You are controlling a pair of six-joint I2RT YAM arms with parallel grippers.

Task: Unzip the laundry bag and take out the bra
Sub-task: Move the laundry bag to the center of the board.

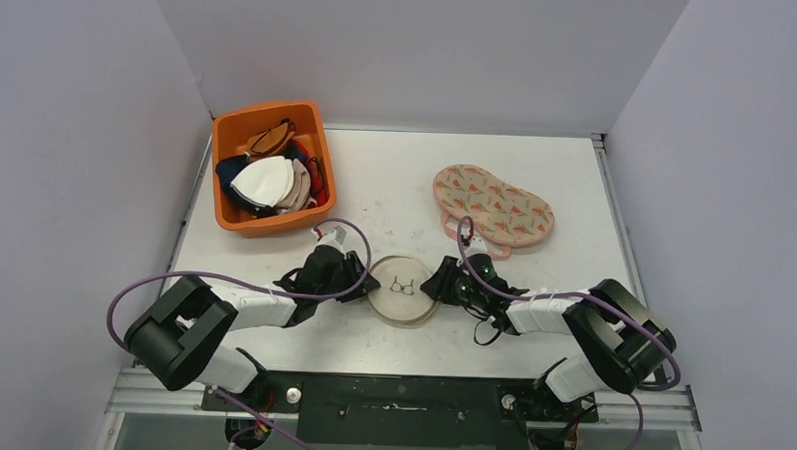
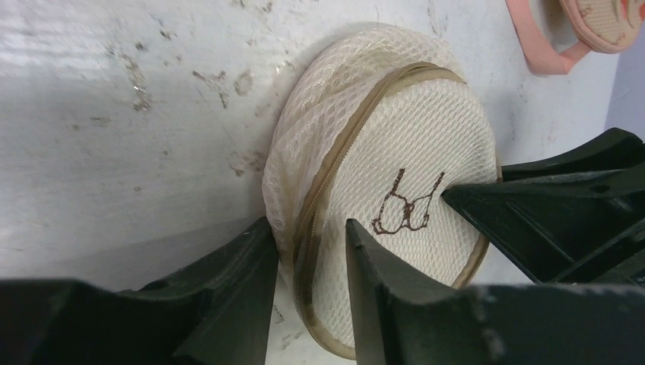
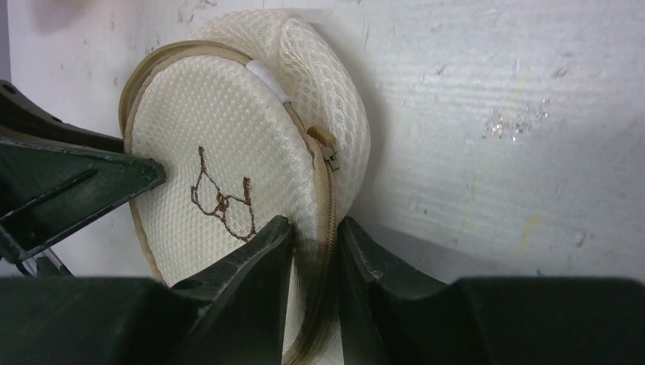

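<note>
Lab test cell, not home. My two arms (image 1: 186,323) bolted to metal rail (image 1: 399,395) at edge of scuffed white table (image 1: 576,181); plain grey panels (image 1: 421,46) box me in on three sides.

The left gripper (image 2: 308,228) straddles the round mesh laundry bag's zipper seam (image 2: 335,160). To its right, the right gripper (image 2: 473,182) touches the bag's face.

No words or numbers can be read; one stitched symbol only.
The laundry bag (image 1: 402,288), lying near the middle of the worktop's (image 1: 396,175) near edge, carries a brown stitched bra outline (image 3: 224,199) at the centre of its mesh face; the small white tab (image 3: 268,80) on its zip seam shows no readable print.
</note>
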